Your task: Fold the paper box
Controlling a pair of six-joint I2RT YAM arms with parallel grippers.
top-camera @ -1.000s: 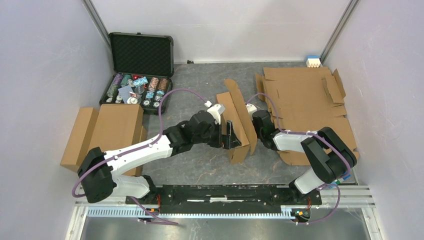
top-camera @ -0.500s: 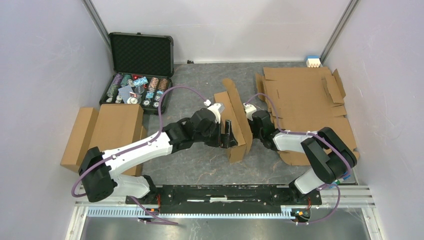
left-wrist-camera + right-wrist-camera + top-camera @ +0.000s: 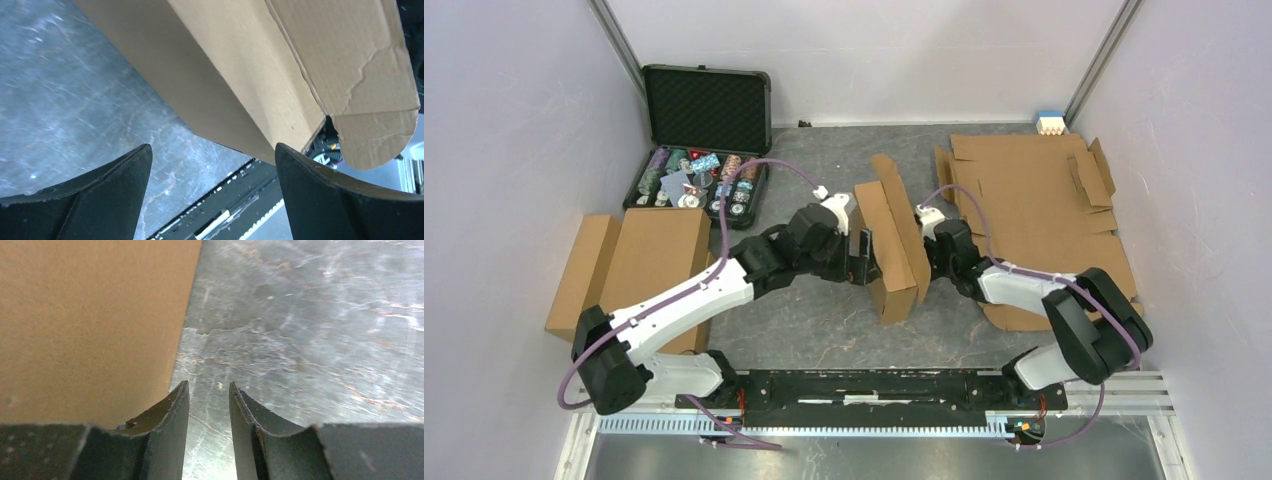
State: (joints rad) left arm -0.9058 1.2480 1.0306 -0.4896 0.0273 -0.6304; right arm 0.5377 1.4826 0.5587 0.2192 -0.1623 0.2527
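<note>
The paper box (image 3: pixel 892 238) is a brown cardboard piece, partly folded, standing on edge in the middle of the grey table with a flap raised at the back. My left gripper (image 3: pixel 861 264) is at its left face, open and empty. In the left wrist view the box (image 3: pixel 240 75) fills the top, above the wide-apart left gripper (image 3: pixel 212 146). My right gripper (image 3: pixel 927 243) is against the box's right side. In the right wrist view the box wall (image 3: pixel 90 315) is beside the left finger, and the right gripper (image 3: pixel 208 383) stands only narrowly open with nothing between its fingers.
An open black case of poker chips (image 3: pixel 704 140) sits at the back left. Folded cardboard boxes (image 3: pixel 639 260) lie at the left. A flat die-cut cardboard sheet (image 3: pixel 1034 200) lies at the right under the right arm. A small white and blue object (image 3: pixel 1050 122) is in the back right corner.
My left arm has drawn back to the left and away from me. The box has barely moved. My right gripper has barely moved, staying at the box's right side.
</note>
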